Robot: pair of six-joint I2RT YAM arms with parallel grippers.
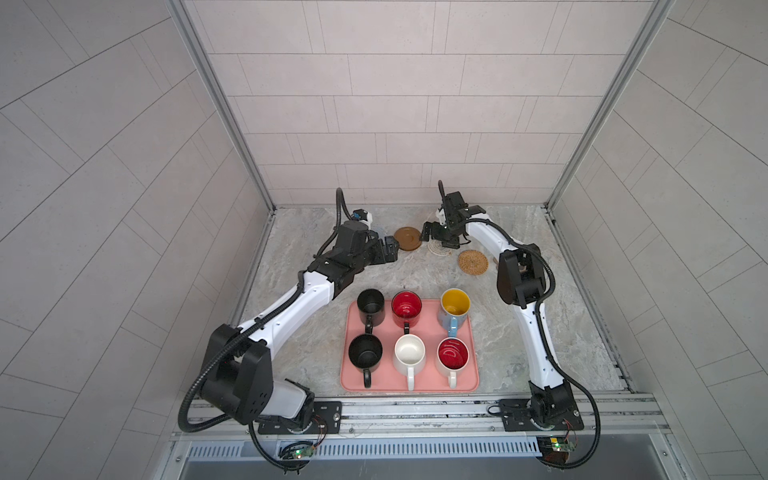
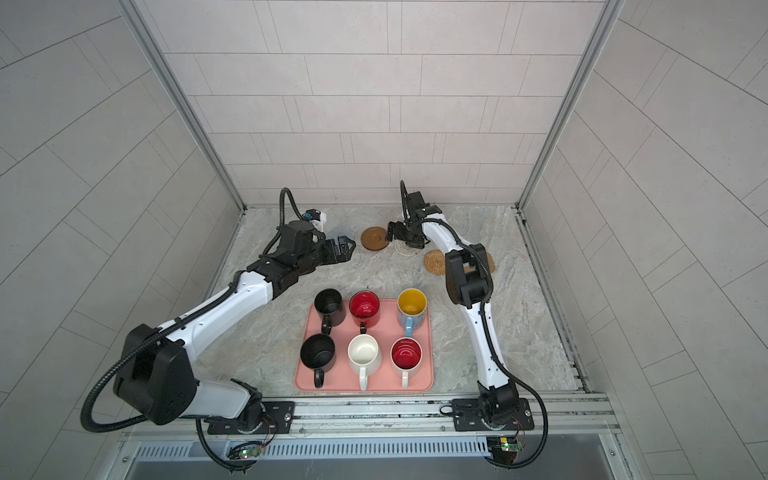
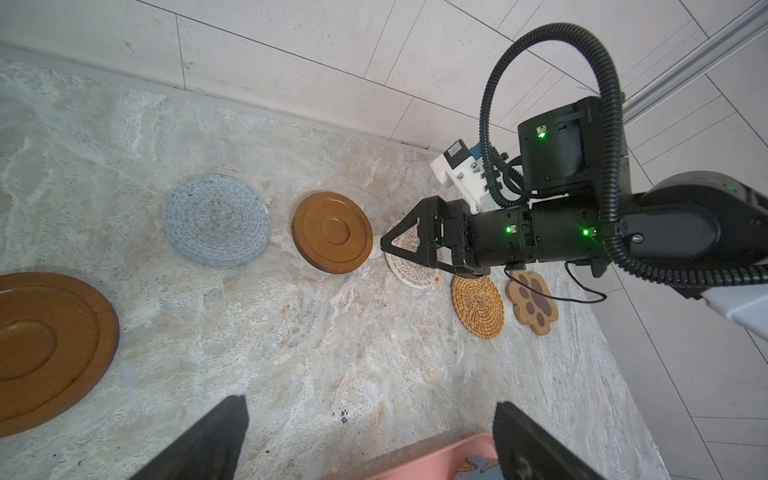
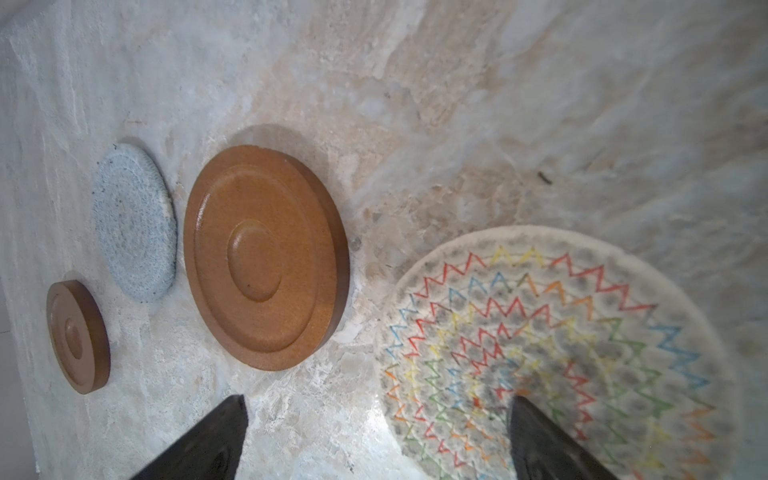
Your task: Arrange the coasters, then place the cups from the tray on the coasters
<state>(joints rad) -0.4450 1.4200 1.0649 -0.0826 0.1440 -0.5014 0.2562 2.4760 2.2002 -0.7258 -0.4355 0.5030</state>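
Note:
Several coasters lie in a row at the back: a brown disc, a grey-blue woven one, a second brown disc, a whitish woven one, a tan rattan one and a paw-shaped one. My right gripper hangs open over the whitish coaster's edge, holding nothing. My left gripper is open above bare table near the first brown disc, which my left arm hides in both top views. Several cups, among them a black one, a red one and a white one, stand on the pink tray.
The back wall runs close behind the coaster row. Side walls and metal frame posts close the table in left and right. Marble tabletop lies bare between the coasters and the tray. The tray's corner shows below my left gripper.

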